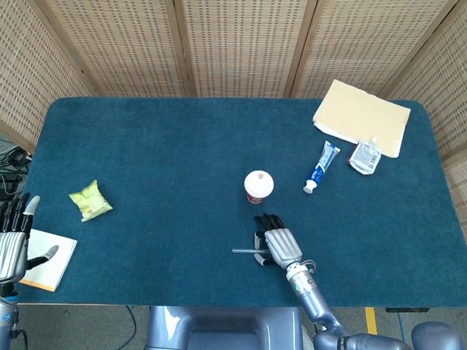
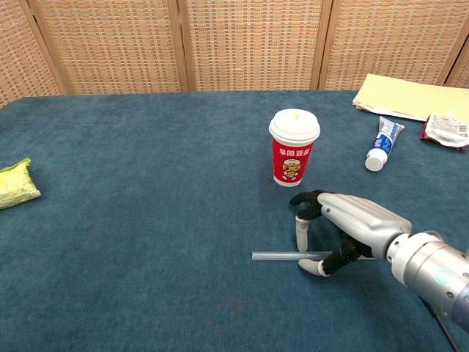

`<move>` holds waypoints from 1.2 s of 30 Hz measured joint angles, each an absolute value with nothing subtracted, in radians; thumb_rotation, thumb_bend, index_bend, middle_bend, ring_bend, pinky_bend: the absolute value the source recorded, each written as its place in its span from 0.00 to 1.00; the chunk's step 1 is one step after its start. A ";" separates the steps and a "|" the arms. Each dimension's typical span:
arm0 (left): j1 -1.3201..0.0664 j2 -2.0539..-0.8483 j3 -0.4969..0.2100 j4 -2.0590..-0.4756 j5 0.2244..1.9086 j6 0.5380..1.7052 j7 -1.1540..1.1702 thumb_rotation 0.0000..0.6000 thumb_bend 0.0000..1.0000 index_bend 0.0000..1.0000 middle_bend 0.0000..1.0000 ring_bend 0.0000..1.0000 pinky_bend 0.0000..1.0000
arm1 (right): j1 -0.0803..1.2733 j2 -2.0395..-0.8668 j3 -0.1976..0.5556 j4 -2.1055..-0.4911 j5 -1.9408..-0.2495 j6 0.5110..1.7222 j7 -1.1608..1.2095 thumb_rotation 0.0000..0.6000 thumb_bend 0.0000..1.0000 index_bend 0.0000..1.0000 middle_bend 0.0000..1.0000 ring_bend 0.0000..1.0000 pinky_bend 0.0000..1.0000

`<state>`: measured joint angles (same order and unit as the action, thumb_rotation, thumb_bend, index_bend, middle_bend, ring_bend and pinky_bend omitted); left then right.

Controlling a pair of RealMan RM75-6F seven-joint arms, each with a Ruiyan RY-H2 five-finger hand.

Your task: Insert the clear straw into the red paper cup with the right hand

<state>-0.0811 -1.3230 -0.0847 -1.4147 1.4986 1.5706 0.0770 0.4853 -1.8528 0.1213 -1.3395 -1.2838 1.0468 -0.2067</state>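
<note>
Far at the table's (image 1: 146, 160) left edge, the left hand (image 1: 13, 244) is resting idle with fingers spread, holding nothing. The clear straw (image 2: 282, 256) is lying flat on the table, long axis running left to right, near the front edge. The right hand (image 2: 344, 227) is arching over its right end, fingers (image 2: 301, 229) curling around it; whether they are actually gripping it cannot be told. The red paper cup (image 2: 293, 149) is standing upright just beyond.

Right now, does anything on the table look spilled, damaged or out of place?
Nothing stands out. The red paper cup stands upright with its lid on, and the clear straw lies flat on the cloth under the right hand. No spill shows.
</note>
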 measured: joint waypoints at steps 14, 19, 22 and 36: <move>-0.082 -1.321 -0.082 -1.417 1.503 1.573 0.074 1.00 0.00 0.00 0.00 0.00 0.00 | 0.481 -1.819 0.120 -1.391 -1.285 1.067 -0.223 1.00 0.59 0.60 0.20 0.00 0.00; -0.081 -1.319 -0.083 -1.419 1.502 1.576 0.068 1.00 0.00 0.00 0.00 0.00 0.00 | 0.475 -1.772 0.127 -1.453 -1.314 1.108 -0.217 1.00 0.59 0.60 0.19 0.00 0.00; -0.080 -1.318 -0.084 -1.419 1.499 1.575 0.063 1.00 0.00 0.00 0.00 0.00 0.00 | 0.470 -1.725 0.140 -1.506 -1.337 1.135 -0.197 1.00 0.59 0.59 0.19 0.00 0.00; -0.095 -1.331 -0.094 -1.411 1.484 1.553 0.073 1.00 0.00 0.00 0.00 0.00 0.00 | 0.475 -1.579 0.377 -1.670 -1.337 1.232 0.295 1.00 0.59 0.60 0.20 0.00 0.00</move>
